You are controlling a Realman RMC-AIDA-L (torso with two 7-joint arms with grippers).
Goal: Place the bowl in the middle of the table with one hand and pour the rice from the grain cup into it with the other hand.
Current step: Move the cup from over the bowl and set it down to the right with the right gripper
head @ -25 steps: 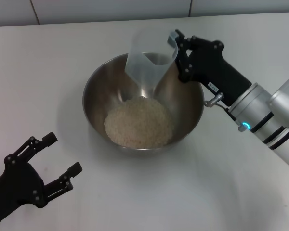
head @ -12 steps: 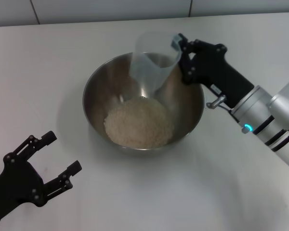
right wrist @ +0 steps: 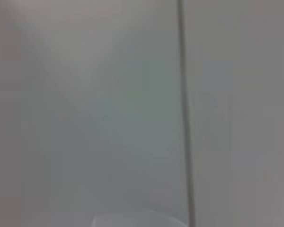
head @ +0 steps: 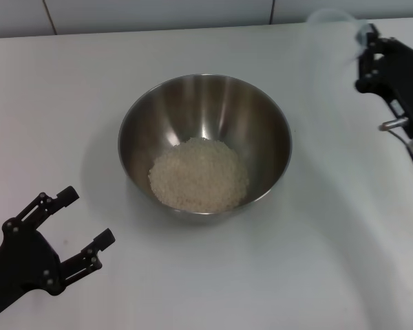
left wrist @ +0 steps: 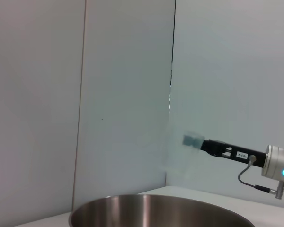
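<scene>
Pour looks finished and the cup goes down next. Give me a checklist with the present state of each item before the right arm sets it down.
1. Rice is in the bowl: ok, a pale heap lies on its bottom.
2. No spilled grains on the table: ok, none show.
3. Bowl sits upright near mid-table: ok.
4. Grain cup is clear of the bowl: ok, it is over the table's far right part.
5. Right gripper has the cup: ok, though motion smears it.
6. Cup is empty: cannot tell.
7. Left gripper is out of the way: ok, open, near the front left edge.
</scene>
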